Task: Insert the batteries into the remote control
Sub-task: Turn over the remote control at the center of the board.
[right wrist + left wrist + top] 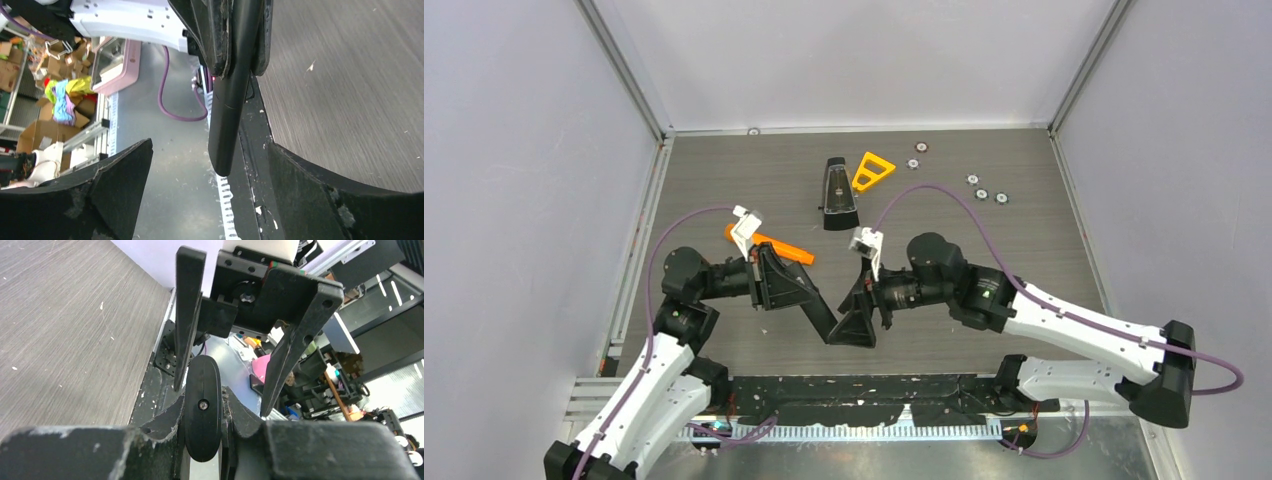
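The remote control (202, 415) is a slim black bar with a small screw, seen end-on and clamped between my left gripper's (204, 401) fingers. In the right wrist view the remote (231, 110) hangs down from the left fingers (215, 35), and its free end lies between my right gripper's (209, 150) wide-open jaws without touching them. In the top view both grippers meet above the table's near middle, left (826, 326) and right (860, 318). The right gripper's fingers (188, 315) show spread in the left wrist view. No batteries are in view.
A tapered black case (836, 190) and an orange triangle (872, 170) lie at the back middle. An orange piece (774, 246) lies behind the left arm. Several small silver discs (981, 193) sit at the back right. A black base rail (864, 388) runs along the near edge.
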You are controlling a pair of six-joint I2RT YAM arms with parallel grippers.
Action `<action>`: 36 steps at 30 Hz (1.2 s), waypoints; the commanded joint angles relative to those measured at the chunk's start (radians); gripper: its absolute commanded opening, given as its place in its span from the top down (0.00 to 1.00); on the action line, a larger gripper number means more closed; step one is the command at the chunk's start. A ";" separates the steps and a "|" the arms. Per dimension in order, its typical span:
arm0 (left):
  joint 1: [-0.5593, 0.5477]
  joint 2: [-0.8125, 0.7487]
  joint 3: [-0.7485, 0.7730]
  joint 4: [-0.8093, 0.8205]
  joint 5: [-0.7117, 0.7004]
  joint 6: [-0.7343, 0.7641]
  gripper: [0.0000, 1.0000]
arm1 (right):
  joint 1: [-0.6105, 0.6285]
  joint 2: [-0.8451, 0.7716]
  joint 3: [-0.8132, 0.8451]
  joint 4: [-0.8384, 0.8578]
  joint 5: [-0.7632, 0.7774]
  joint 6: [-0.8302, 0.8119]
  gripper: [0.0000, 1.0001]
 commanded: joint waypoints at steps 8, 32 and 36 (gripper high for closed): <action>-0.007 -0.022 0.037 0.050 0.048 0.049 1.00 | 0.052 0.080 0.061 0.100 0.061 -0.029 0.32; -0.007 -0.008 0.091 -0.330 -0.223 0.248 0.06 | 0.057 0.091 0.054 0.085 0.295 0.062 0.95; -0.007 -0.027 0.113 -0.555 -0.546 0.316 0.00 | 0.030 0.040 0.041 -0.007 0.443 0.078 0.95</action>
